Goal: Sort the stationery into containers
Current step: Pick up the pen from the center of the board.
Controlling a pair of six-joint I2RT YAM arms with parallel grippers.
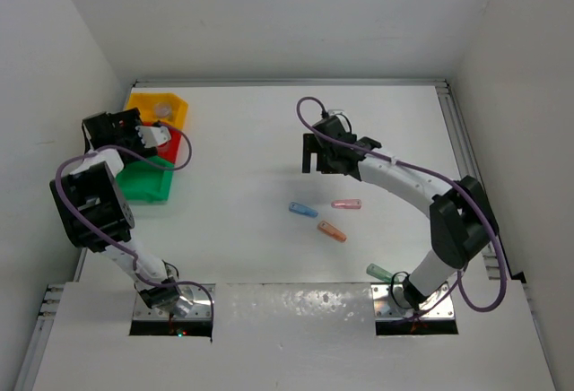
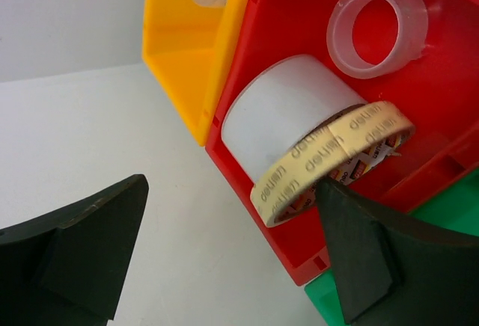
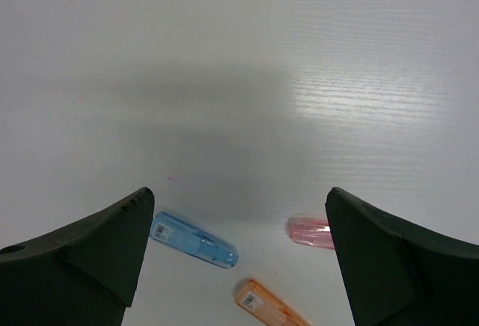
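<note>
Left wrist view: the left gripper (image 2: pixel 232 190) has its fingers spread, and the beige paper tape ring (image 2: pixel 329 161) sits just beside one fingertip, inside the red open-topped plastic bin (image 2: pixel 292 12). The right gripper (image 3: pixel 239 191) is spread too. Between its fingers lie the blue translucent capsule-shaped piece (image 3: pixel 193 239), the pink one (image 3: pixel 310 232) and the orange one (image 3: pixel 269 307).

Tape rings (image 2: pixel 299 117) in middle bin (image 2: pixel 284 19); capsules (image 1: pixel 303 209) right.

Beige tape ring (image 2: pixel 337 146), in red bin (image 2: pixel 299 12) at far left: brown word repeated along its edge, roughly "deuren" (middle letters uncertain). Core label unreadable.
</note>
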